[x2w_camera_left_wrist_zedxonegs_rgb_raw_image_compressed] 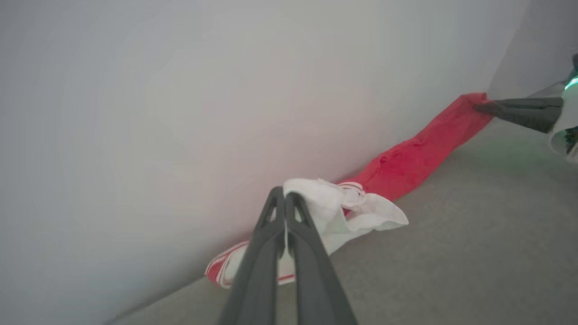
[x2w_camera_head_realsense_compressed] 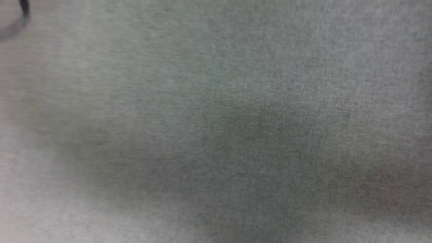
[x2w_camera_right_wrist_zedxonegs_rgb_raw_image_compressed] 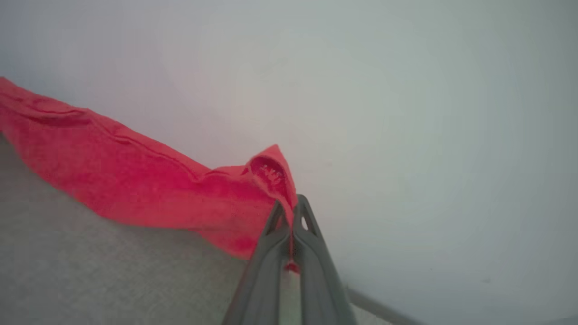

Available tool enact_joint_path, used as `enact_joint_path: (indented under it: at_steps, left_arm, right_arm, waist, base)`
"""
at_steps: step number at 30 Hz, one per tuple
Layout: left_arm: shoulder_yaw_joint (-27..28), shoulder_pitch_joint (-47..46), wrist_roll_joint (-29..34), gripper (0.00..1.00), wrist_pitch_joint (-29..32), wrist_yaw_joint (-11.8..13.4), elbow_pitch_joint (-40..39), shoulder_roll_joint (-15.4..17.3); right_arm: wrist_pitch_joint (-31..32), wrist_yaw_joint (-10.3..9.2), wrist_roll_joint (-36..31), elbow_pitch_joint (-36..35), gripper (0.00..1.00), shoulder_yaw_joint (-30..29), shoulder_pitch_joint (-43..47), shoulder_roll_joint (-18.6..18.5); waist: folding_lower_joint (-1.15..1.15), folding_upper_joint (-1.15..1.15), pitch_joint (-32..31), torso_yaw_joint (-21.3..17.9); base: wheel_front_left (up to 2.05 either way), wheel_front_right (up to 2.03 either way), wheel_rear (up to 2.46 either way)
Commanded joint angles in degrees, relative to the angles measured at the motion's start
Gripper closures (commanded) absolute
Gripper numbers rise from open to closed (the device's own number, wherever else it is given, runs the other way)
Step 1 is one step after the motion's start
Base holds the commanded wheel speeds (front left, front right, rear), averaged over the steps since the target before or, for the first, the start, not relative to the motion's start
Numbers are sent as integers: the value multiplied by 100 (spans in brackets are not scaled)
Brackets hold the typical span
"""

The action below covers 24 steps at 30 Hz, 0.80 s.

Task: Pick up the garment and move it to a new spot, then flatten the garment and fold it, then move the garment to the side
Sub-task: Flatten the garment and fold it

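Left gripper (x2w_camera_left_wrist_zedxonegs_rgb_raw_image_compressed: 285, 195): jaws pressed together, pinching white sleeve cloth of the garment (x2w_camera_left_wrist_zedxonegs_rgb_raw_image_compressed: 408, 160). Right gripper (x2w_camera_right_wrist_zedxonegs_rgb_raw_image_compressed: 292, 205): jaws likewise together, clamped on a red edge of the same garment (x2w_camera_right_wrist_zedxonegs_rgb_raw_image_compressed: 135, 180); a bit of red shows between the fingers. In the left wrist view the right gripper (x2w_camera_left_wrist_zedxonegs_rgb_raw_image_compressed: 481, 108) comes in from the right, its tip on the far red end.

Garment location: strung out as a bunched red band between the two grippers, running along where the grey cloth surface (x2w_camera_left_wrist_zedxonegs_rgb_raw_image_compressed: 451, 253) meets the pale wall (x2w_camera_left_wrist_zedxonegs_rgb_raw_image_compressed: 180, 90). White sleeve and red-and-white striped trim are at the left gripper's end, plain red at the right's. Lettering not visible. Can't tell whether the middle rests on the surface or hangs just above it.

Head view: blurred grey surface (x2w_camera_head_realsense_compressed: 216, 135), plus a dark curved line (x2w_camera_head_realsense_compressed: 15, 27) at top left, too blurred to name.

Progress (judgement): pickup done, both ends held. It looks mid-carry or about to be spread. Left: flatten, fold, move aside. The garment is rumpled with no fold showing.

Counts: 2 grippers, 1 garment, 1 white sleeve in view, 1 grey surface, 1 wall.
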Motion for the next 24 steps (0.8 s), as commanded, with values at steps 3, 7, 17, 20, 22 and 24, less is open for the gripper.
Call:
enact_joint_path:
  at_steps: [3, 7, 17, 20, 22, 24]
  left_arm:
    - [-319, 465, -347, 100, 296, -9, -530, 417]
    - [-575, 919, -434, 100, 472, -9, -1085, 752]
    - [-793, 3190, -796, 100, 540, 663, -3079, 1925]
    - [-805, 3921, -838, 100, 378, 1111, -3751, 2205]
    - [-812, 4425, -898, 100, 203, 1393, -4146, 2366]
    - [-810, 4873, -935, 100, 42, 1631, -4430, 2512]
  right_arm:
    - [302, -7, 679, -336, 100, 313, 688, -248]
    - [589, -6, 1244, -836, 100, 595, 1375, -617]
    - [1298, -7, 2781, -2893, 100, 751, 3975, -1908]
    - [1387, -7, 2965, -3373, 100, 594, 4722, -2184]
    - [1470, -7, 3057, -3643, 100, 430, 5237, -2330]
    - [1569, -7, 3100, -3885, 100, 236, 5724, -2442]
  waist:
    - [0, 0, -1267, 176]
    - [0, 0, -1650, 162]
    - [0, 0, -2515, -47]
    - [0, 0, -2652, -96]
    - [0, 0, -2722, -121]
    - [0, 0, -2776, -125]
  base:
    - [0, 0, 0]
    - [0, 0, 0]
    - [0, 0, 0]
    - [0, 0, 0]
    - [0, 0, 0]
    - [0, 0, 0]
